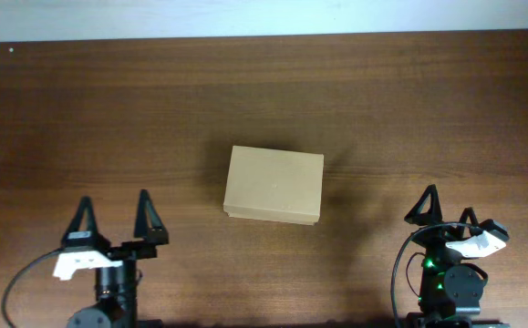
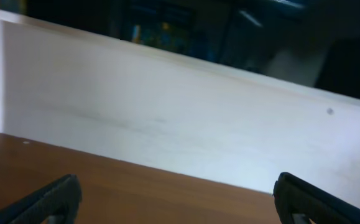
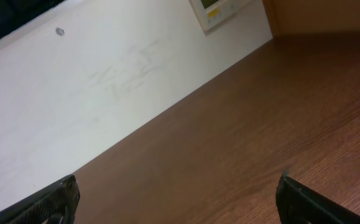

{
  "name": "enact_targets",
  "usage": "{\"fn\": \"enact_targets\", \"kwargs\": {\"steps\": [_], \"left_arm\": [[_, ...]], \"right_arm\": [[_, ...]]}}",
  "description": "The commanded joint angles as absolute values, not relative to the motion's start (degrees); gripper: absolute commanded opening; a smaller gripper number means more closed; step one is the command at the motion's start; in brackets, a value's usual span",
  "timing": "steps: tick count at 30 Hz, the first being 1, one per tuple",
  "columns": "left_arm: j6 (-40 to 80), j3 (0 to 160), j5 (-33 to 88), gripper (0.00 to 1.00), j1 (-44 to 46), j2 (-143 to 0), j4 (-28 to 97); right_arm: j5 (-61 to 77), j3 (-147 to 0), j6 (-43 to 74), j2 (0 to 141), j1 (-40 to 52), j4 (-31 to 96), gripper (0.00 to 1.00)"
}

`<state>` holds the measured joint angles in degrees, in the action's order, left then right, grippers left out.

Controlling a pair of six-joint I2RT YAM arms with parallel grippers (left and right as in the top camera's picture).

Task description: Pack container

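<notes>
The container (image 1: 274, 185) is seen plain and unmarked on its top; it is laid flat, with the lid closed, near the middle of the wooden table (image 1: 108, 109), well apart from both grippers. A small white panel (image 3: 217, 9) is fixed on the pale wall (image 2: 167, 112); its marks cannot be read. The left gripper (image 1: 114, 200) and the right gripper (image 3: 176, 183) are spread wide and empty, near the front edge.
</notes>
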<state>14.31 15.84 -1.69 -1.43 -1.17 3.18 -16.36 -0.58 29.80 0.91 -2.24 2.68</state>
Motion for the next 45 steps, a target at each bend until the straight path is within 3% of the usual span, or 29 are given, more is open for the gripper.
{"fn": "enact_targets", "kwargs": {"steps": [1, 21, 45], "left_arm": [[13.1, 12.9, 2.8, 0.99, -1.7, -0.3, 1.7], [13.1, 0.5, 2.7, 0.99, -1.7, -0.3, 0.9], [10.6, 0.5, 2.6, 0.99, -1.6, -1.2, 4.5]], "right_arm": [[-16.1, -0.3, 29.6, 0.4, -2.7, 3.2, 0.99], [-16.0, -0.3, 29.6, 0.4, -2.7, 3.2, 0.99], [-16.0, -0.3, 29.6, 0.4, -2.7, 3.2, 0.99]]}}
